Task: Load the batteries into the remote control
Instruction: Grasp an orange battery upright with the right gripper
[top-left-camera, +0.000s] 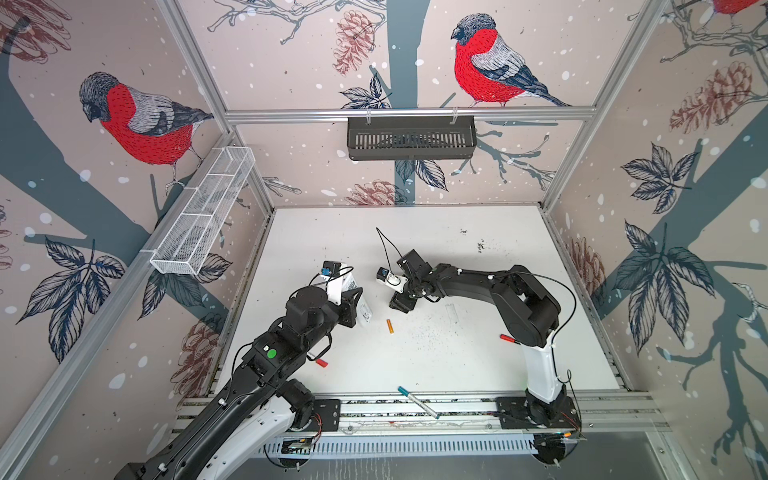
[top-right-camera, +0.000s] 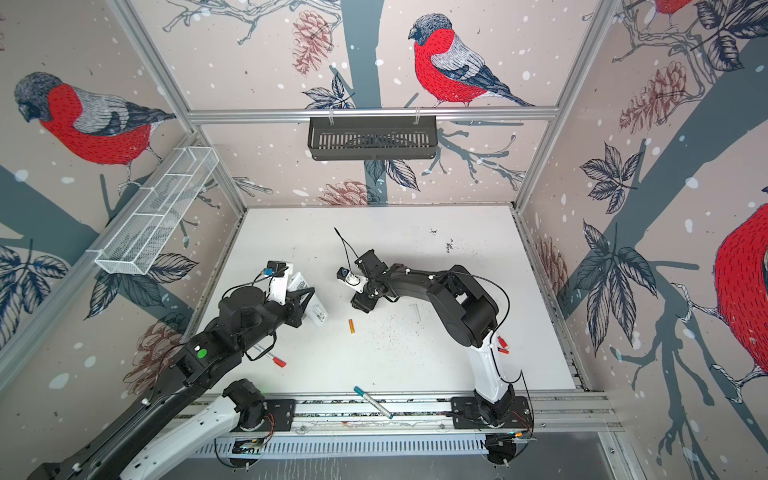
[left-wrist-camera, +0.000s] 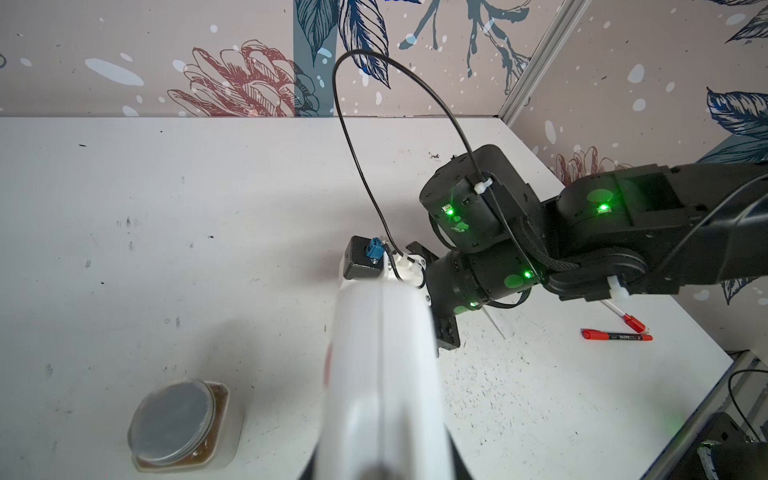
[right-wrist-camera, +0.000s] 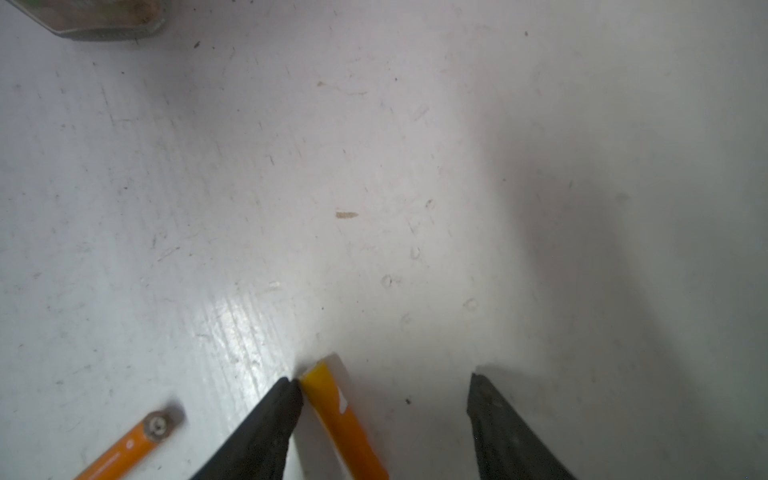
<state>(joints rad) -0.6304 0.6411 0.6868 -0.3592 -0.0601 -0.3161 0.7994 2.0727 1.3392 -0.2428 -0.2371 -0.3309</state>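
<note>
My left gripper (top-left-camera: 351, 309) is shut on the white remote control (top-left-camera: 360, 305), holding it tilted above the table; in the left wrist view the remote control (left-wrist-camera: 382, 374) fills the middle and hides the jaws. My right gripper (top-left-camera: 401, 305) points down at the table, open. In the right wrist view one orange battery (right-wrist-camera: 345, 419) lies between its fingers, against one fingertip (right-wrist-camera: 286, 390) and well apart from the other. A second battery (right-wrist-camera: 129, 449) lies outside the jaws; it shows in both top views as the battery (top-left-camera: 390, 326) (top-right-camera: 351, 326) between the arms.
A jar with a grey lid (left-wrist-camera: 178, 419) stands near the left gripper. Red-capped markers (top-left-camera: 508, 338) (top-left-camera: 321, 362) lie by each arm, and a teal-capped pen (top-left-camera: 417, 402) at the front rail. A clear plastic piece (top-left-camera: 452, 313) lies under the right arm.
</note>
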